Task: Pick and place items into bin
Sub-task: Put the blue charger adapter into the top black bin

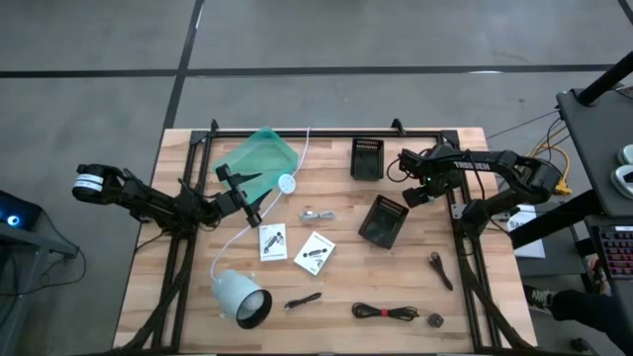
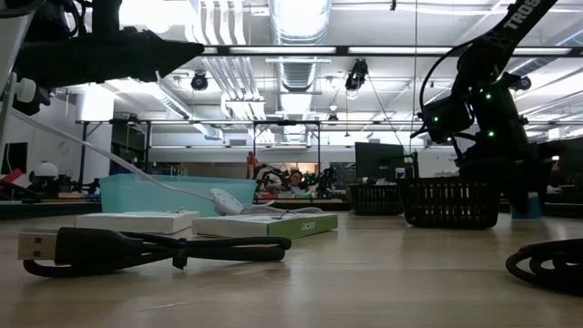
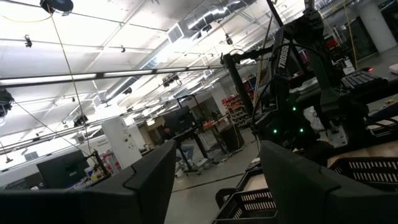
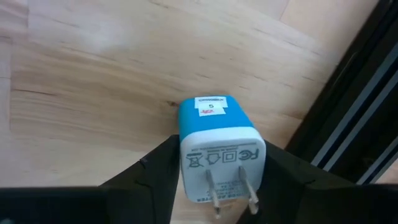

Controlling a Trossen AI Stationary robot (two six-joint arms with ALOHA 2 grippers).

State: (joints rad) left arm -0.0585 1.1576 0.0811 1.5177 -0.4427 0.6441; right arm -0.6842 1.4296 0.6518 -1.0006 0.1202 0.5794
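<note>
My right gripper (image 4: 217,183) is shut on a blue and white plug-in charger (image 4: 214,134) over the wooden table, to the right of two black mesh baskets (image 1: 367,158) (image 1: 383,221). My left gripper (image 1: 249,196) is open and empty beside a teal bin (image 1: 259,156). Lying flat on the table are two white cards (image 1: 273,240) (image 1: 315,252), a silver piece (image 1: 316,215), a black coiled cable (image 1: 386,312), a dark disc (image 1: 435,319) and short black cables (image 1: 304,301) (image 1: 440,269). My right gripper pinches the charger between its two fingers (image 4: 158,168), one on each blue side wall (image 4: 186,155). The white face with the two metal prongs (image 4: 233,186) points back toward the wrist, and the label shows on a blue side wall. The wood shows beyond it.
A large white lamp (image 1: 240,297) lies near the table's front left. A long white cord with a round disc (image 1: 287,183) runs past the teal bin. A black frame rail (image 4: 364,106) borders the table on the right. Bare wood lies between the cards and the baskets.
</note>
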